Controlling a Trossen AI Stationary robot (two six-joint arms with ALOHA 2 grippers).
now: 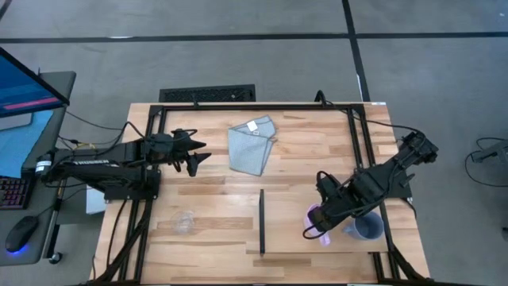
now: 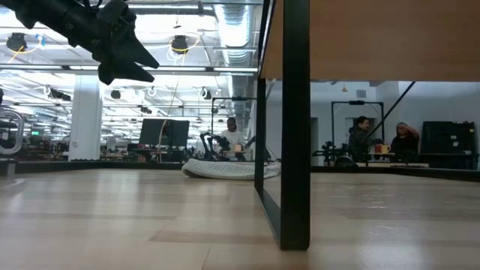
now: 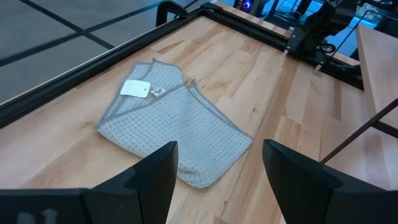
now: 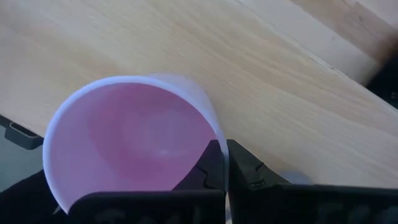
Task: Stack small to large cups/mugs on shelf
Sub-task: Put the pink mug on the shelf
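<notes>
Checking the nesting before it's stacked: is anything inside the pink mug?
The pink mug looks empty; bare pink wall and bottom show. The right hand, shut on its rim, covers a small part of the inside.

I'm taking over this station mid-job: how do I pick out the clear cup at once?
Start at the shelf, the pale board on the table's near side with a thin black strip across it. The clear cup sits left of that strip, alone, below the left tool. Unlike the pink mug and grey-blue mug on the right, it is see-through.
</notes>
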